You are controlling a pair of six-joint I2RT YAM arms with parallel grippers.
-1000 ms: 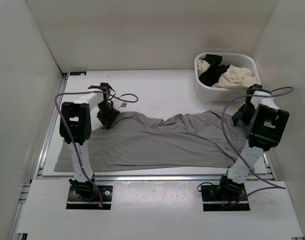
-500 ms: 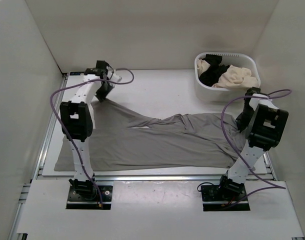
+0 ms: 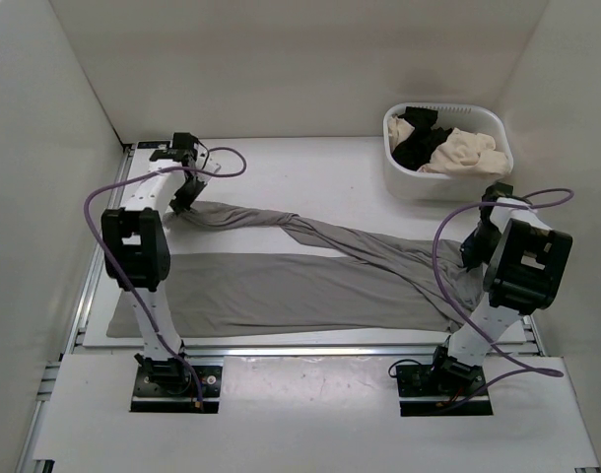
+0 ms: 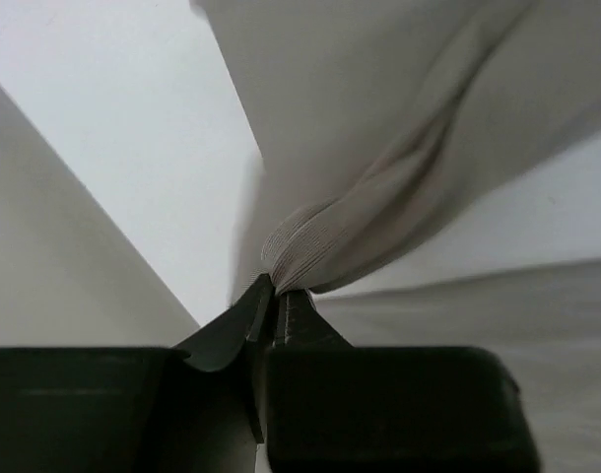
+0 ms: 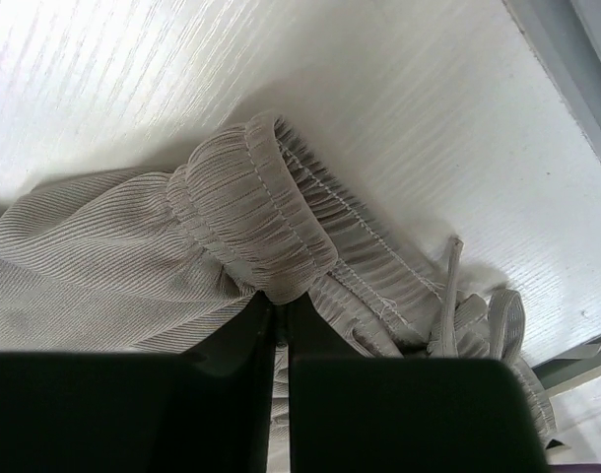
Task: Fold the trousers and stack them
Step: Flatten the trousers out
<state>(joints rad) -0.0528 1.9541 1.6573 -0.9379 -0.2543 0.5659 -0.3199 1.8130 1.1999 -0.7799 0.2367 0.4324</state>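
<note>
The grey trousers (image 3: 310,286) lie across the table, one leg flat along the front, the other leg (image 3: 271,217) stretched diagonally toward the back left. My left gripper (image 3: 185,207) is shut on the cuff end of that raised leg; in the left wrist view the bunched fabric (image 4: 310,236) is pinched at the fingertips of the gripper (image 4: 278,293). My right gripper (image 3: 471,251) is shut on the elastic waistband (image 5: 251,212) at the right end; the drawstring (image 5: 446,296) hangs beside it. The right gripper's (image 5: 281,307) jaws meet under the waistband fold.
A white basket (image 3: 490,122) with a cream garment (image 3: 468,153) and a black garment (image 3: 414,146) stands at the back right. White walls close in the table on three sides. A metal rail (image 3: 94,266) runs along the left edge.
Both grippers closed on the trousers. The left arm pulled one leg back and to the left, stretching it out; the front leg now lies flatter.
</note>
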